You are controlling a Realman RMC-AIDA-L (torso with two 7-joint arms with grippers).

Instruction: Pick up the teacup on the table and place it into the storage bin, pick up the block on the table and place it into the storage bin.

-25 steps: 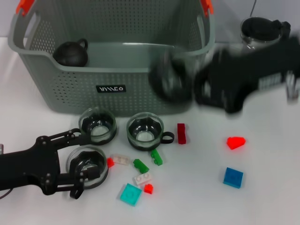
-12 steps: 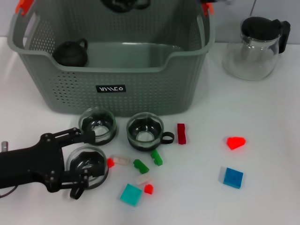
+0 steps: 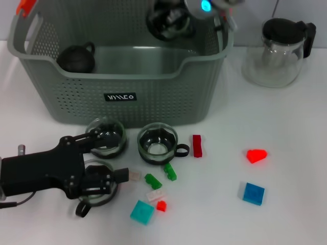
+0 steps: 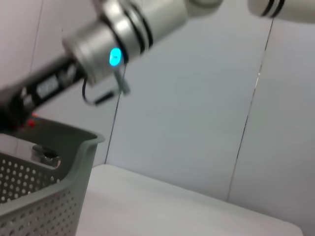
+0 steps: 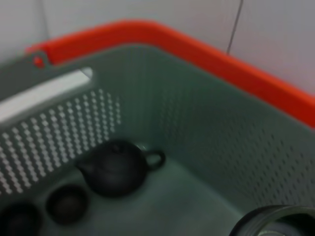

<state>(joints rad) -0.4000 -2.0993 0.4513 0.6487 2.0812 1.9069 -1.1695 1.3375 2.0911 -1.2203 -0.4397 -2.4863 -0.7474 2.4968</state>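
The grey-green storage bin (image 3: 163,87) stands at the back of the table. My right gripper (image 3: 171,21) is shut on a glass teacup (image 3: 164,23) and holds it above the bin's far right part. That cup's rim shows in the right wrist view (image 5: 275,221). Three more glass teacups sit in front of the bin: left (image 3: 108,133), middle (image 3: 158,143) and front left (image 3: 96,188). My left gripper (image 3: 110,157) is open. One finger lies over the front left cup, the other over the left cup. Several small blocks lie nearby, including a red brick (image 3: 197,145) and a blue square (image 3: 254,193).
A black teapot (image 3: 76,57) sits inside the bin, and it also shows in the right wrist view (image 5: 115,169) with two small dark cups beside it. A glass jug with a black lid (image 3: 278,51) stands at the back right. A red wedge (image 3: 256,155) and a teal square (image 3: 141,211) lie in front.
My right arm swung with the teacup from in front of the bin to above its far right part. My left gripper moved right, over the front left cup.
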